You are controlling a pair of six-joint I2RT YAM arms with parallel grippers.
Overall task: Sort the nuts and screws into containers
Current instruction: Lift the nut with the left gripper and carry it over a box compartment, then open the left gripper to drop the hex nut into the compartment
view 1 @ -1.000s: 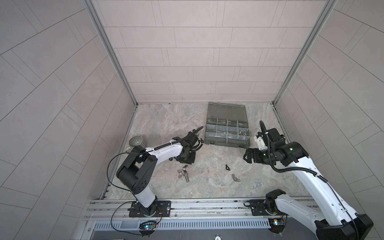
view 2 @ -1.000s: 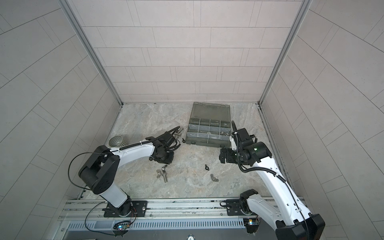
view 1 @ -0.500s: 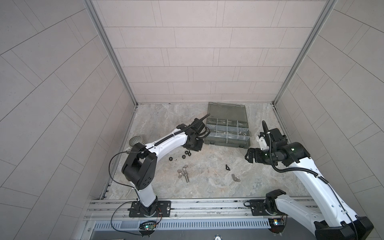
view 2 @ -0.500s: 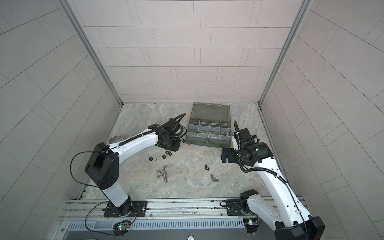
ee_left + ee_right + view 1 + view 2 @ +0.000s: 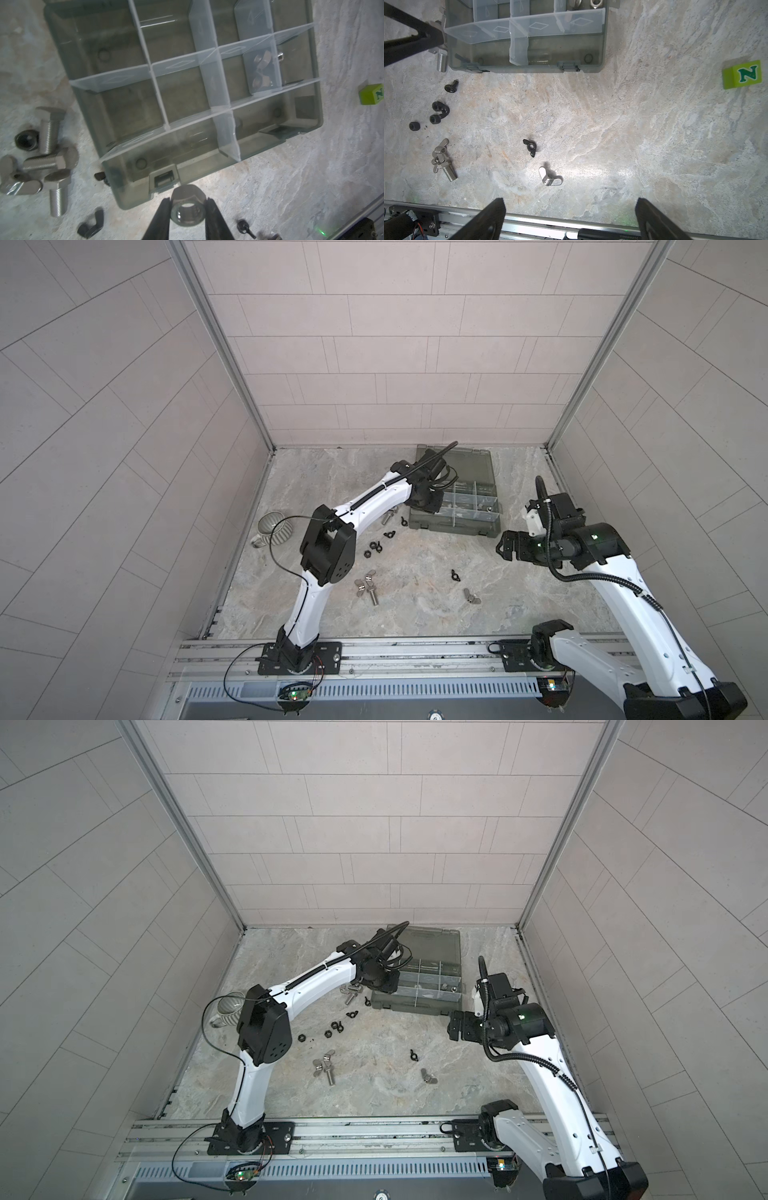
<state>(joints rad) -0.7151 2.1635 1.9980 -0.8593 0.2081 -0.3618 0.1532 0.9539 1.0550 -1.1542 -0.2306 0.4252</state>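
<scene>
The silver hex nut (image 5: 188, 208), smooth steel with a threaded bore, is pinched across its flats in my left gripper (image 5: 188, 201). It sits just outside the latch-side wall of the smoky grey translucent plastic organizer box (image 5: 133, 193), whose clear-divided compartments lie straight ahead. My right gripper (image 5: 570, 203) hangs spread wide and empty, apart from the box.

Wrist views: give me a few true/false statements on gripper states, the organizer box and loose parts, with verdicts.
The left gripper is shut on a silver hex nut. True.
The right gripper holds a screw. False: it is open and empty.
The organizer box lid is closed. False: it is open.
One compartment already holds silver nuts. True.
Every screw is inside the box. False: several screws lie outside, beside it.
</scene>
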